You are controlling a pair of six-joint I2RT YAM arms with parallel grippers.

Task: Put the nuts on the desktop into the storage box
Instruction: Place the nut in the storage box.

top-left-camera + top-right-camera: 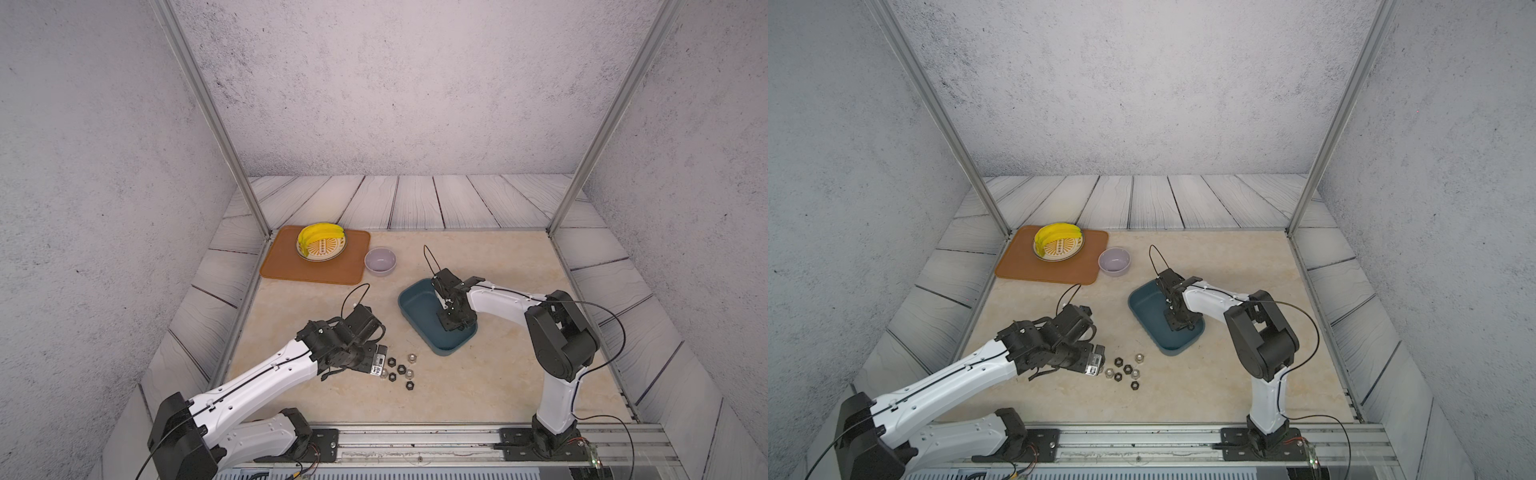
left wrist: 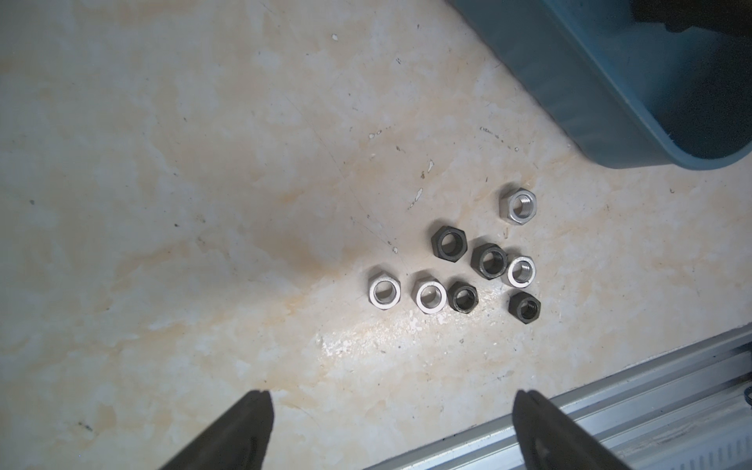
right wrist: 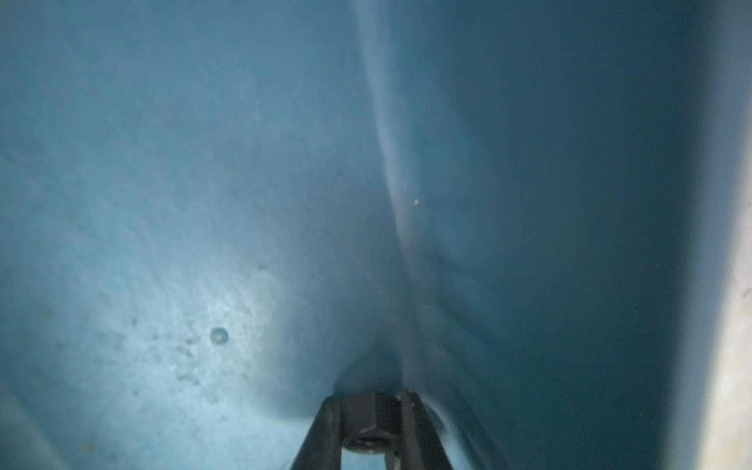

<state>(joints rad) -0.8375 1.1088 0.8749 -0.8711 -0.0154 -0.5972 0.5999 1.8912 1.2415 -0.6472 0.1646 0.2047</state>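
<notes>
Right gripper (image 3: 369, 401) is down inside the box (image 1: 417, 309), jaws narrow and clamped on a black nut (image 3: 368, 421). The nut sits low, close to where the box floor meets the wall. Can't tell if it touches the floor.

Step in hand, as I read it, is the release:
- Open here, low. A drop from height would let the nut bounce or roll.
- Open only enough to free it; the wall is just beside one finger.
- Lift straight up to clear the rim before swinging out.

Left gripper (image 2: 392, 398) hangs over the desktop (image 2: 203, 162) with jaws wide and nothing in them, just beside the loose nuts (image 2: 489, 260). Eight there, four black and four silver, near the box's closer corner.

For the next pick:
- Take the outlying silver nut (image 2: 384, 291) first. It is nearest the jaws and clear on one side.
- Grip across the flats, fingers straight down.
- One black and one silver in the middle touch each other. Leave them until their neighbours are gone, or a finger will shove the group.
- Hold the left arm back until the right one is clear of the box.
</notes>
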